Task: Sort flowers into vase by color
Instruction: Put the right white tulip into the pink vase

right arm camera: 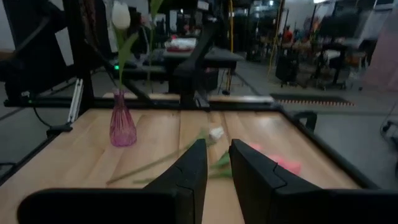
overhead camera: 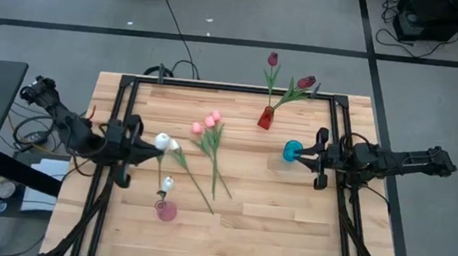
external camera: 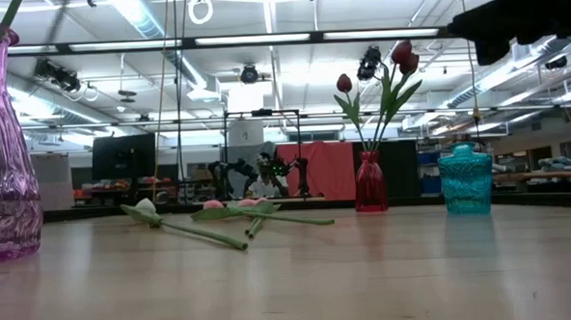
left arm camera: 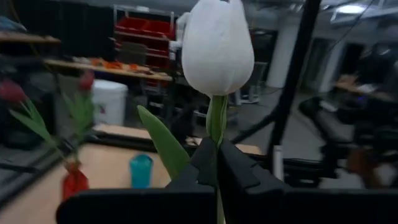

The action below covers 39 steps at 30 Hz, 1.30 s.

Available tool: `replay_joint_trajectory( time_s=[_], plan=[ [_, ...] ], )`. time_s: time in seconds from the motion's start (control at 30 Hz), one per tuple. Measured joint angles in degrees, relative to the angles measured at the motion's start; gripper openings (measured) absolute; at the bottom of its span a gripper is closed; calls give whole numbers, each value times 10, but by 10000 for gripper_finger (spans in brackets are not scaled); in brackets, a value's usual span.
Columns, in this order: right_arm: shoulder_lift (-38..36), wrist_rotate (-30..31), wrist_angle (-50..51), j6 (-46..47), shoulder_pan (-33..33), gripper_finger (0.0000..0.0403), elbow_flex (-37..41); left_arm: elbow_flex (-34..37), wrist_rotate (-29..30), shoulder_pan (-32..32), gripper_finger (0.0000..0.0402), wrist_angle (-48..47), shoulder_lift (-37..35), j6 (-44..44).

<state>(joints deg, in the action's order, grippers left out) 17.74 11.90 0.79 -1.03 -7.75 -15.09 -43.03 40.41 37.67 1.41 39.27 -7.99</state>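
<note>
We see the left pincer [left arm camera: 214, 155] closed on the stem of a white tulip [left arm camera: 216, 46], held above the left side of the counter [overhead camera: 287, 219]. The right pincer [right arm camera: 214, 163] hangs part open near the teal vase [overhead camera: 293, 150], seemingly holding nothing. Pink tulips [overhead camera: 205, 125] lie in the middle.

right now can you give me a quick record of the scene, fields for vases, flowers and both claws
red vase: two dark red tulips standing in it
pink vase: one white tulip in it
blue vase: no flower seen in it
loose on table: three pink tulips and another white one
left claw: shut on the stem of a white tulip, bud upright
right claw: slightly apart, holding nothing, beside the blue vase
</note>
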Motion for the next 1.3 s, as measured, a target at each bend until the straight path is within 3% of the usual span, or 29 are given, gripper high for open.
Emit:
replay_joint_trajectory(
  time_s=[0.2, 0.5, 0.83, 1.13, 1.3],
  plan=[
    [-10, 0, 1, 49, 0, 84, 0, 51, -11, 48, 1, 1, -81, -57],
    [-24, 24, -1, 54, 1, 84, 0, 63, -28, 87, 1, 38, -89, -56],
    [-24, 40, -1, 58, 1, 84, 0, 63, -46, 94, 2, 154, -34, 73],
    [-24, 50, -2, 60, 1, 84, 0, 63, -46, 94, 2, 160, 15, 62],
    [-24, 50, -2, 60, 1, 84, 0, 63, -57, 94, 13, 118, 38, 46]
  ],
)
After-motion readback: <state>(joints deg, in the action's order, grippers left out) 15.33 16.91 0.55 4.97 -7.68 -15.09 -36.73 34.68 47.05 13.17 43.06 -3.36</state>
